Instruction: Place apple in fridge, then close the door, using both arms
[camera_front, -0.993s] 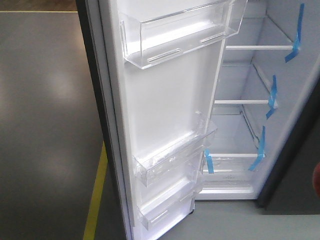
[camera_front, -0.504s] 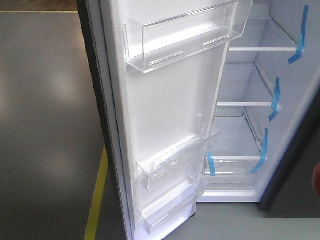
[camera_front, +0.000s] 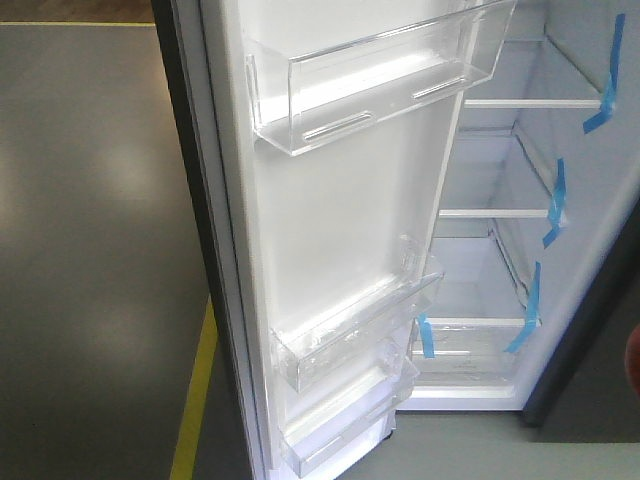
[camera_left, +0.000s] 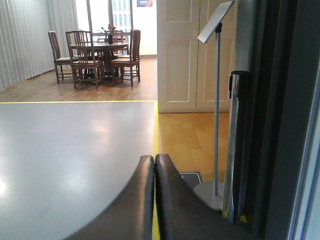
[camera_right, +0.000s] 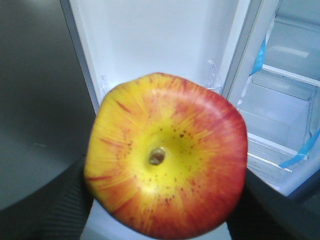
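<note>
The apple (camera_right: 167, 185), red with a yellow centre and a stem dimple facing the camera, fills the right wrist view. My right gripper (camera_right: 165, 205) is shut on it, with black fingers (camera_right: 60, 210) showing on either side. Behind it stand the open door (camera_right: 150, 40) and the fridge (camera_right: 285, 110) interior. In the front view the door (camera_front: 340, 220) stands open with clear bins (camera_front: 380, 80), and the fridge (camera_front: 490, 260) shows white shelves with blue tape. A red sliver of apple (camera_front: 632, 365) shows at the right edge. My left gripper (camera_left: 154, 160) is shut on nothing, over the floor.
Grey floor (camera_front: 90, 250) with a yellow line (camera_front: 195, 390) lies left of the door. The left wrist view shows a sign stand (camera_left: 216, 100), a dark grey upright surface (camera_left: 285, 125) close on the right, white doors (camera_left: 180, 55), and a dining table with chairs (camera_left: 97, 57) far off.
In the front view the door and fridge shelves have drifted slightly right and down and look a little larger. The red sliver stays at the right edge.
</note>
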